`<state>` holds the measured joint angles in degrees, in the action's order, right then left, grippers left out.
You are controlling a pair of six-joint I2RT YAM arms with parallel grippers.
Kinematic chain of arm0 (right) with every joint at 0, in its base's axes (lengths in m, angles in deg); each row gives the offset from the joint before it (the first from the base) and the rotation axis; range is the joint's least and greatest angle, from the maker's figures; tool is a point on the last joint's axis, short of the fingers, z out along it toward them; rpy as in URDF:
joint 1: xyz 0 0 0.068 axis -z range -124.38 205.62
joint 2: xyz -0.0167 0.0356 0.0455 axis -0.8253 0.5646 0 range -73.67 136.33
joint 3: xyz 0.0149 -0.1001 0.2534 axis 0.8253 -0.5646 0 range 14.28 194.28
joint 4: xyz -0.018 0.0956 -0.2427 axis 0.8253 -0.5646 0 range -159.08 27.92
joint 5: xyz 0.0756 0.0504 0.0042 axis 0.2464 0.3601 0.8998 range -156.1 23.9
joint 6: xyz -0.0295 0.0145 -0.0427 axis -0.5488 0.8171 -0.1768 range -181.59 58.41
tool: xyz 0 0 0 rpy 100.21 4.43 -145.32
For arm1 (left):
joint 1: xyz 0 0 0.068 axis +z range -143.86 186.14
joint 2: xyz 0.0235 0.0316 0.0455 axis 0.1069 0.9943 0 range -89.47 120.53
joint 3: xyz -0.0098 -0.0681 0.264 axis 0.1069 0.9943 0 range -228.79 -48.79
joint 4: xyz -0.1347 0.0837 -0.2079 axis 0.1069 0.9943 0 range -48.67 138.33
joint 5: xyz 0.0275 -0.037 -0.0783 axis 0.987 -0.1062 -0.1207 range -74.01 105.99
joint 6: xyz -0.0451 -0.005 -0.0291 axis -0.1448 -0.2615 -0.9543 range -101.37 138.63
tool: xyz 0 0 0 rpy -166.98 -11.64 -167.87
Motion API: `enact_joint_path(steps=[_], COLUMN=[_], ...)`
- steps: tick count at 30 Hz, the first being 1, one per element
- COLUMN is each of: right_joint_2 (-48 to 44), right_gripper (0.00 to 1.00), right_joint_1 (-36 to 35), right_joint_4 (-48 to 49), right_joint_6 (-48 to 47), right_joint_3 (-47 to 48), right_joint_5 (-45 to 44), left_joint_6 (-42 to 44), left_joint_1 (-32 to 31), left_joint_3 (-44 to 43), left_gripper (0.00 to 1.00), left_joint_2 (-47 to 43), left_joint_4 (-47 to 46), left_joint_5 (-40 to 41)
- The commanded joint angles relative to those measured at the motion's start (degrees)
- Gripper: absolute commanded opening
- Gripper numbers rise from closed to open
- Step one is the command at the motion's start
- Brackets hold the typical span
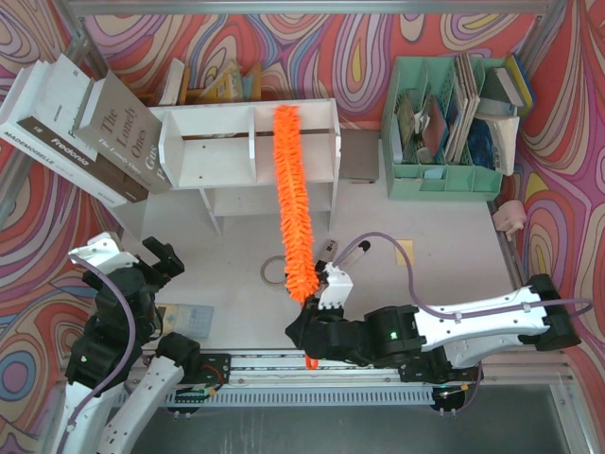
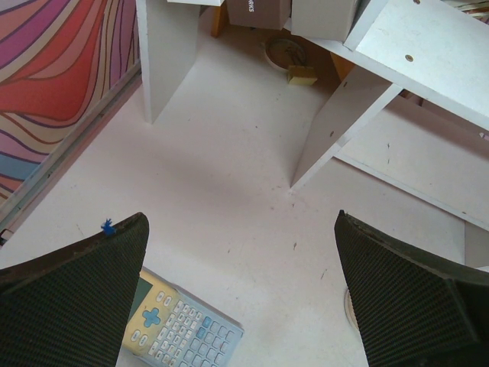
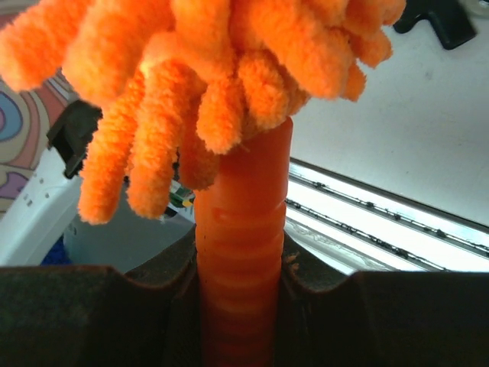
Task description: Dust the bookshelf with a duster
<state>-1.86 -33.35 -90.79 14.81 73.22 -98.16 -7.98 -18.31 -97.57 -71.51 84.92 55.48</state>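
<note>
The right gripper (image 3: 241, 306) is clamped tight on the duster (image 1: 293, 199) at its ribbed plastic handle, probably the only stiff hold; the light chenille head should flop. The left gripper (image 2: 242, 229) gapes wide, holding nothing. Farther off, the duster's tip overlies the bookshelf (image 1: 227, 156).

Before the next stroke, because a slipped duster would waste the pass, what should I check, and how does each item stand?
1. Right gripper shut on the duster: ok.
2. Duster tip lying across the bookshelf top: ok.
3. Left gripper open, empty, apart from the duster: ok.
4. Calculator lies by the left gripper, off the duster's line: ok.
5. Fibres pressing on the shelf board: cannot tell.
</note>
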Motion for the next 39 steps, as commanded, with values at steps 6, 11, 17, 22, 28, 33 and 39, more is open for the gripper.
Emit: enact_joint_path(steps=[6, 11, 17, 22, 28, 33, 39], right_joint_2=[-1.33, 5.71, 6.02, -2.89, -6.95, -5.64, 0.58], right_gripper=[0.0, 0.0, 0.0, 0.0, 0.0, 0.0, 0.0], right_joint_1=[-0.24, -0.11, 0.3, 0.29, 0.29, 0.32, 0.31], right_joint_4=[4.08, 8.49, 6.13, 3.75, -6.0, -2.14, 6.56], right_joint_6=[-5.39, -12.59, -11.74, -4.33, 7.47, 3.98, -7.79], right_joint_3=[1.33, 6.28, 7.65, 0.44, -2.27, -2.1, 2.01], right_joint_5=[-4.45, 1.63, 0.85, -5.8, -9.32, -8.23, -2.19], left_joint_6=[-0.29, -0.28, -0.35, -0.35, -0.26, -0.28, -0.28], left_joint_1=[-0.41, -0.51, -0.64, -0.64, -0.67, -0.68, -0.63], left_joint_3=[-0.96, -1.04, -1.0, -0.93, -0.97, -0.97, -0.97], left_gripper=[0.98, 0.98, 0.98, 0.98, 0.98, 0.98, 0.98], left_joint_2=[-0.48, -0.45, -0.89, -0.77, -0.47, -0.38, -0.21], left_joint_4=[0.61, 0.57, 0.78, 0.62, 0.53, 0.52, 0.61], left_joint_5=[0.95, 0.94, 1.2, 1.1, 0.95, 1.03, 1.1])
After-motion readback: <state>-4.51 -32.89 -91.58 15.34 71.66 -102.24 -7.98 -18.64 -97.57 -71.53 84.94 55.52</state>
